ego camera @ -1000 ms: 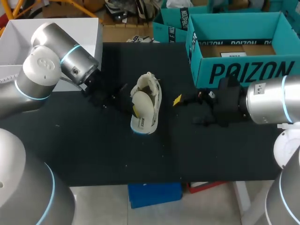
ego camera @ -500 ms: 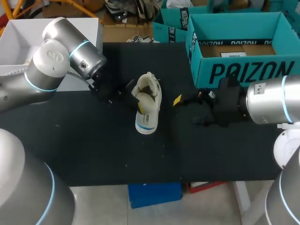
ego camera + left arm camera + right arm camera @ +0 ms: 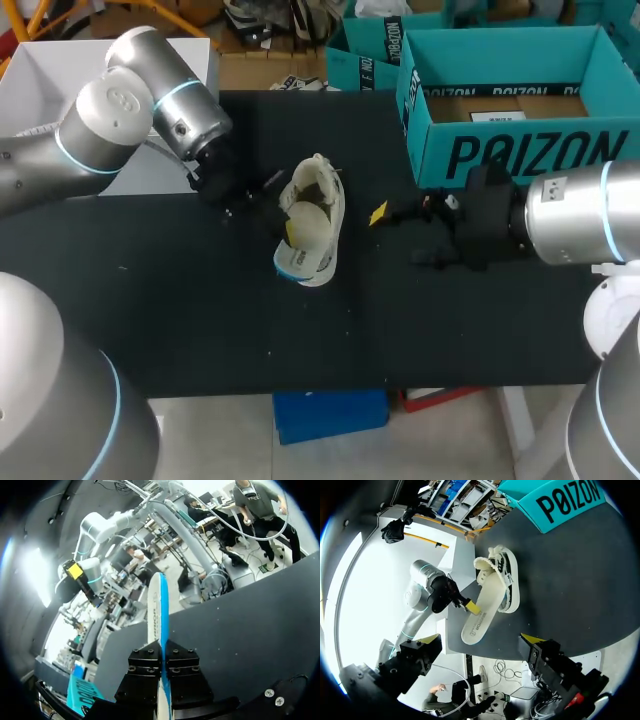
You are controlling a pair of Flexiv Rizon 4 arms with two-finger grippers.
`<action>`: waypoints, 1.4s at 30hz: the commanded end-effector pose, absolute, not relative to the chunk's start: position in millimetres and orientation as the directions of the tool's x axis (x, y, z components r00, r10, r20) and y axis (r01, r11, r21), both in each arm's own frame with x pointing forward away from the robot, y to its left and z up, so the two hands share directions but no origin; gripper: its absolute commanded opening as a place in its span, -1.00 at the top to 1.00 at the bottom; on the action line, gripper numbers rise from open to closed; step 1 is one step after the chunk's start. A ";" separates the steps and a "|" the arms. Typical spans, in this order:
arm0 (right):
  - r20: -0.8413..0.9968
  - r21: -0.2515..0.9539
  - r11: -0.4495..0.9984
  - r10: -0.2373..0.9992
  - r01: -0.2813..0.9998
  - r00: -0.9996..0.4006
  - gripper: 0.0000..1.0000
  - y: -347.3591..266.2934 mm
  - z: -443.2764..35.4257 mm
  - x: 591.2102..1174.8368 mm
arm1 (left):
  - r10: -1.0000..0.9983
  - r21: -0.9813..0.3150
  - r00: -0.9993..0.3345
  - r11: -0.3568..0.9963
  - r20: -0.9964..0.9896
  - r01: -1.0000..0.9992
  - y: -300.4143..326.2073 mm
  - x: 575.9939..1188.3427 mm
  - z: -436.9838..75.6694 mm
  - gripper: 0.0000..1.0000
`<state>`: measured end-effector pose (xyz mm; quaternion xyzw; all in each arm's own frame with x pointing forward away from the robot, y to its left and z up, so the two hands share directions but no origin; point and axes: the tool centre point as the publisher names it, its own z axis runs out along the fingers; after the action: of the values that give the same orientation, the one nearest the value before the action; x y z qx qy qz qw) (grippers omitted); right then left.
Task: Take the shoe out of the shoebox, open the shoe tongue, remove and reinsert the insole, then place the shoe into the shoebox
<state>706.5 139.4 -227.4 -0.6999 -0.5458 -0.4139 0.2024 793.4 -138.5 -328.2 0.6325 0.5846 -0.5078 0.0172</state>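
On the counter (image 3: pixel 200 320), one shoe (image 3: pixel 325 200) well apart from every edge, one insole (image 3: pixel 300 250) against it, pinched between the left jaws. At the far right edge, one teal shoebox (image 3: pixel 520 150); right jaws spread wide, empty.

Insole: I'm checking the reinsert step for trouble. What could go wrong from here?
The left gripper pinches the insole near one edge, so it could twist or slip out. The shoe lies unheld on the table, the right gripper open and apart from it, so pushing the insole in may just shove the shoe.
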 end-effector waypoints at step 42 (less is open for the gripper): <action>0.800 0.168 -0.322 0.597 0.932 0.062 -1.00 139.9 -227.0 706.8 | 0.705 -0.414 -0.147 -0.223 -0.694 0.882 -147.5 849.9 -359.1 1.00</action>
<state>706.5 139.3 -227.3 -0.6999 -0.5458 -0.4138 0.2024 850.9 -149.0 -355.2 0.6463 0.6162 -0.4396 0.0965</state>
